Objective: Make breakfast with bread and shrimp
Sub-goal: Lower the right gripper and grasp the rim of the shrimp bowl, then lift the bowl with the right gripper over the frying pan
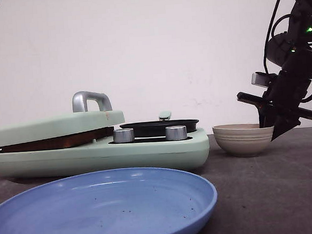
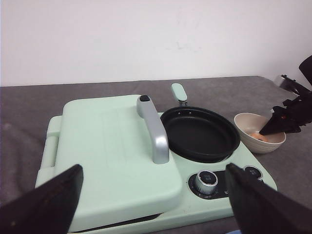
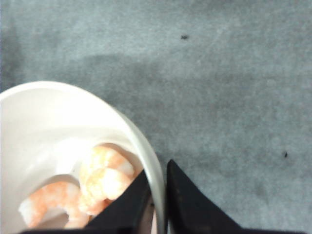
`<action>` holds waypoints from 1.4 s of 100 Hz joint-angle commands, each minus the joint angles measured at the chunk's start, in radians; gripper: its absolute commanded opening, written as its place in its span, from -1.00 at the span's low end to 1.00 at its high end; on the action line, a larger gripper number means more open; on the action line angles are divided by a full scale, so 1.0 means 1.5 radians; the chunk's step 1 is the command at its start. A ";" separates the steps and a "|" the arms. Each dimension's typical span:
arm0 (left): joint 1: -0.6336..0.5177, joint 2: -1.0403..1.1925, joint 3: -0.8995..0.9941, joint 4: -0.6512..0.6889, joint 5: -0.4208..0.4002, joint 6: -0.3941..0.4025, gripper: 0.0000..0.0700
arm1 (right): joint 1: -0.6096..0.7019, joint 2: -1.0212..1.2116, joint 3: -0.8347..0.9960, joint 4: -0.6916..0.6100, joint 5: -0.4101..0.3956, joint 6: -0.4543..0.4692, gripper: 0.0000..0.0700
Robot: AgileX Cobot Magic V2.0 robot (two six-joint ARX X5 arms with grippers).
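Right hand [image 3: 156,204] is at the bowl [image 1: 243,138], fingers straddling the rim: one inside by the shrimp [image 3: 105,178], one outside, nearly pressed together on the wall. Looks like a rim pinch to lift or tip the bowl, not a grab on the shrimp itself. Likely step: get the shrimp over to the black pan [image 2: 200,132] on the green cooker [image 2: 122,161]. Next move needs a firm rim grip, a lift clear of the bench [image 1: 279,194], then a short traverse left; the pan sits just beside the bowl, its raised edge and stub handle [image 2: 179,92] are what to clear. Left hand [image 2: 153,200] hovers spread wide above the cooker's closed lid, near the lid handle [image 2: 153,129]. Bread not visible; a brown edge shows under the lid, can't tell what. Blue plate [image 1: 98,206] in front is bare. Open bench right of the bowl.
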 commanded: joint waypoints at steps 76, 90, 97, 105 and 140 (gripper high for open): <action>-0.001 0.003 0.005 -0.011 -0.003 0.006 0.48 | 0.090 -0.188 0.010 0.033 -0.020 -0.005 -1.00; -0.001 0.003 0.005 -0.011 -0.003 0.006 0.47 | 0.151 -0.187 0.010 0.119 0.076 -0.045 -1.00; -0.001 0.003 0.005 -0.012 -0.003 0.007 0.47 | 0.181 -0.187 0.010 0.164 0.135 -0.078 -1.00; -0.001 0.003 0.005 -0.012 -0.003 0.013 0.47 | 0.214 -0.187 0.010 0.202 0.209 -0.125 -1.00; -0.001 0.003 0.005 -0.012 0.000 0.042 0.47 | 0.338 -0.134 0.010 0.304 0.463 -0.386 -1.00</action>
